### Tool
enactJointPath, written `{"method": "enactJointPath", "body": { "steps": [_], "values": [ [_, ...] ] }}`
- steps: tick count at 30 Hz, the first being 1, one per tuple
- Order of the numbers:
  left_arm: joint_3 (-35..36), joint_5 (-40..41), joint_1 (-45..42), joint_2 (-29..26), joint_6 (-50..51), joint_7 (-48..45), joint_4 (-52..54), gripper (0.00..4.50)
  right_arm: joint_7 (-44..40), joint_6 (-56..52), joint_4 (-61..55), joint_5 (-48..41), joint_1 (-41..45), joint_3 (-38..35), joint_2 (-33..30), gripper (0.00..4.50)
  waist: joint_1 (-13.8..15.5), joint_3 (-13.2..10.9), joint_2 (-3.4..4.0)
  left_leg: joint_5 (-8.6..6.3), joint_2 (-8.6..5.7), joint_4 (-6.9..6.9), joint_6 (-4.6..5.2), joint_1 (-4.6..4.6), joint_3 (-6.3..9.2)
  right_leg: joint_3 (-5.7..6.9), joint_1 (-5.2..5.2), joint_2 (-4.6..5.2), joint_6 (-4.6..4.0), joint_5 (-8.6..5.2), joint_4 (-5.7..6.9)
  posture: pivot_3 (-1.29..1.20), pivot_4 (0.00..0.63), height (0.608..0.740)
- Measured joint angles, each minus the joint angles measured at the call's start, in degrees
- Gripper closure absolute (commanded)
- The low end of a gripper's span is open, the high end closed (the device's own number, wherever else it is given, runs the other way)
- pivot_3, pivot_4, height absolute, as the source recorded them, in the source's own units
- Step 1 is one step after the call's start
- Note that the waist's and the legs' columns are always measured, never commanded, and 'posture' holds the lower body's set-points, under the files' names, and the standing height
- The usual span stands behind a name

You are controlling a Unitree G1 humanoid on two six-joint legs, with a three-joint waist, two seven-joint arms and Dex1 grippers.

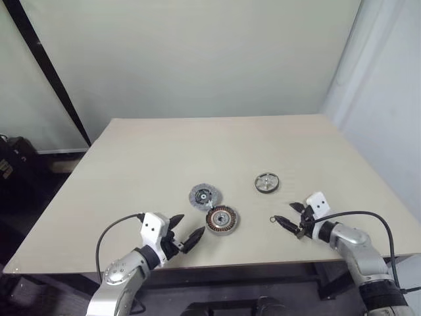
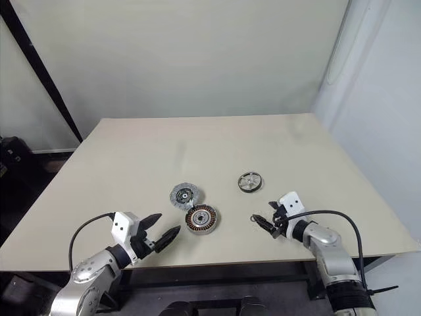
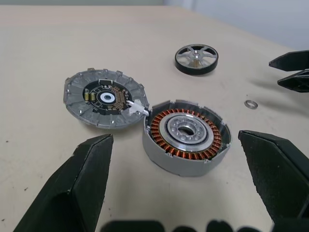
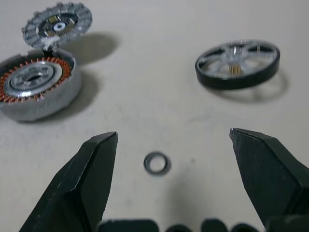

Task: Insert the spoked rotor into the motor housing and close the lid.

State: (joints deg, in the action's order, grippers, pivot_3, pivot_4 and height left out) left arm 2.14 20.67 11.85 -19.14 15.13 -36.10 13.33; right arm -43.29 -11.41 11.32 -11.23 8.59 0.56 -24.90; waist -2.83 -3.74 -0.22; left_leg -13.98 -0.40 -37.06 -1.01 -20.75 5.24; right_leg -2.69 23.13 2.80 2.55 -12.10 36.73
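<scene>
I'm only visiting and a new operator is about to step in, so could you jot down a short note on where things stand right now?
Left gripper: open, empty, just short of the motor housing.
Right gripper: open, empty, a small loose washer on the table between its fingers.
Lid: lying open beside the housing, joined at its edge.
Spoked rotor: alone on the table, beyond the right gripper.
Done: nothing yet; housing has no rotor in it.
Left: pick up the rotor, seat it, close the lid.

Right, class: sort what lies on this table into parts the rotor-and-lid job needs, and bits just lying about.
Needed:
spoked rotor
motor housing
lid, lying open beside the housing

Lying about:
small metal washer, on the table before the right gripper
</scene>
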Motion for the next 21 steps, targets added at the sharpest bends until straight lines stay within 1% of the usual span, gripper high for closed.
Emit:
{"method": "enactJointPath", "body": {
  "steps": [10, 16, 21],
  "values": [
    [-0.6, 0.5, -1.1, 0.3, -0.1, 0.2, 0.2, 0.05, 0.6, -0.5, -0.9, -0.1, -0.4, 0.2, 0.3, 0.45, 0.0, 0.0, 0.00, 0.00, 0.00, 0.04, 0.00, -0.01, -0.01, 0.00, 0.03, 0.00, 0.00, 0.00, 0.01, 0.00, 0.000, 0.740],
    [-1.4, 0.5, -1.2, 0.2, -0.1, -1.0, 0.2, 0.05, 2.7, -4.3, -4.3, 0.0, -2.1, 0.3, 0.9, 0.45, 0.0, 0.0, 0.00, 0.00, 0.00, 0.04, 0.00, -0.02, 0.00, 0.00, 0.04, 0.00, 0.00, 0.00, 0.00, 0.00, 0.000, 0.740],
    [-1.8, 0.6, -0.7, 0.1, -0.2, -2.6, -0.3, 0.05, 4.5, -6.3, -6.3, 0.4, -3.3, 1.9, 2.1, 0.45, 0.0, 0.0, 0.01, -0.01, 0.03, 0.04, -0.01, -0.02, -0.05, 0.00, 0.08, 0.00, 0.00, 0.00, 0.00, 0.00, 0.000, 0.740]
  ]
}}
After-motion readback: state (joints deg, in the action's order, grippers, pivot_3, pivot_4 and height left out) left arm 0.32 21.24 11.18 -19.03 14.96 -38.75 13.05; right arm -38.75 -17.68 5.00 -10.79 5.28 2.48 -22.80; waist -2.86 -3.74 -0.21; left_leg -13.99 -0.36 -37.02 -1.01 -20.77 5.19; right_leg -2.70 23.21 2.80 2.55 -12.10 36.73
